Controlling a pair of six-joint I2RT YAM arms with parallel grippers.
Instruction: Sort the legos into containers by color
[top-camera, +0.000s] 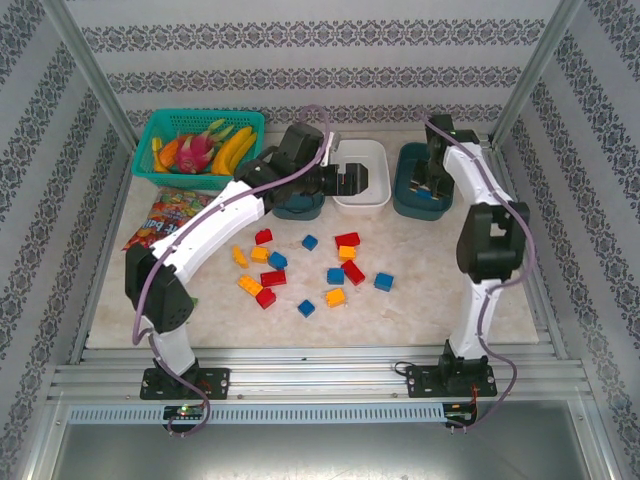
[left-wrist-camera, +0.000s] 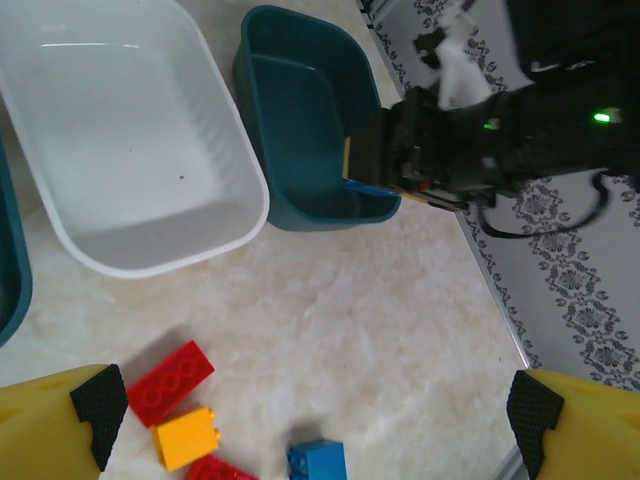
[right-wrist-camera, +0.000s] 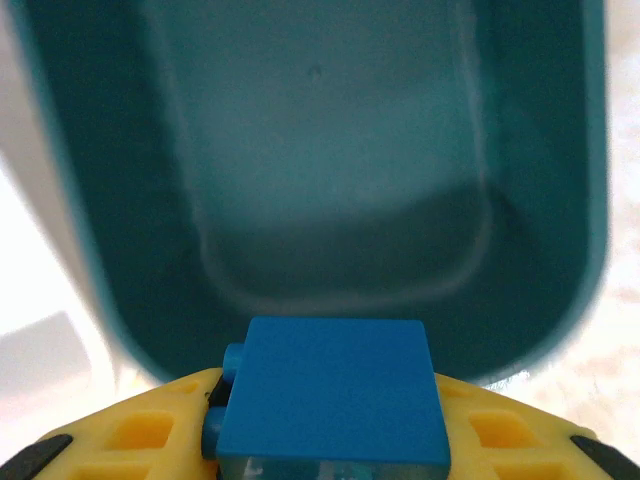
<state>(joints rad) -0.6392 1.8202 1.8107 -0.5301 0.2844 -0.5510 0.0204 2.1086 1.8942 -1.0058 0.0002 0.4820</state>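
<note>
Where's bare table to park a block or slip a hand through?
Bare marble right of the blue lego, up to the right arm; also the strip between the legos and the near edge. White tub looks empty. Crowded: table centre, and back left by basket and snack bag.

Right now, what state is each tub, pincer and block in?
Left pincer: open, empty.
Right pincer: shut on small blue plastic block.
Right dark teal plastic tub: empty.
White plastic tub: empty.
Left dark teal plastic tub: mostly hidden by arm, contents unclear.
Loose red, blue, yellow-orange plastic blocks: unsorted.
</note>
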